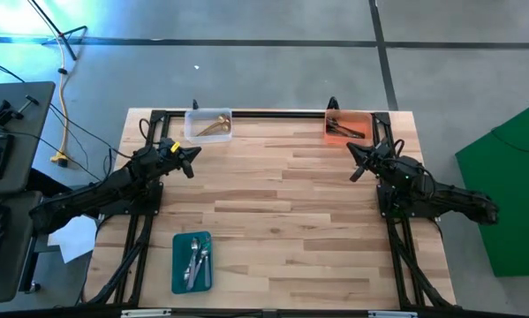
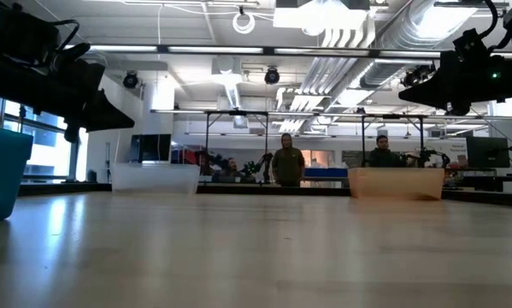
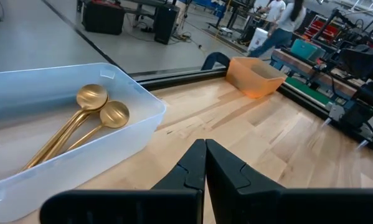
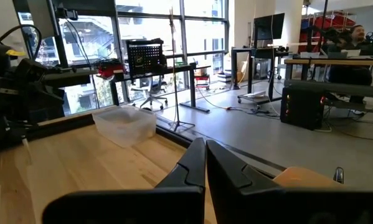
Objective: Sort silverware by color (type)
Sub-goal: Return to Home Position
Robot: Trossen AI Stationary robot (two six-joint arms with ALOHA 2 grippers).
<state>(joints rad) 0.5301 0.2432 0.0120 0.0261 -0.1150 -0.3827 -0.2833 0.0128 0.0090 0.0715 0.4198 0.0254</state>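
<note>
Gold spoons [image 3: 86, 121] lie in the clear tray [image 1: 208, 124] at the table's far edge, left of centre. Black spoons [image 1: 343, 130] lie in the orange tray [image 1: 349, 125] at the far right. Silver spoons [image 1: 194, 261] lie in the teal tray [image 1: 192, 261] near the near edge. My left gripper [image 1: 192, 161] hovers shut above the wood just near-left of the clear tray. My right gripper [image 1: 357, 162] hovers shut just nearer than the orange tray. Neither touches anything.
The wooden table top [image 1: 282, 212] lies bare between the three trays. A black frame rail [image 1: 277, 112] runs along the far edge. In the low view, people [image 2: 287, 162] stand in the room far behind the table.
</note>
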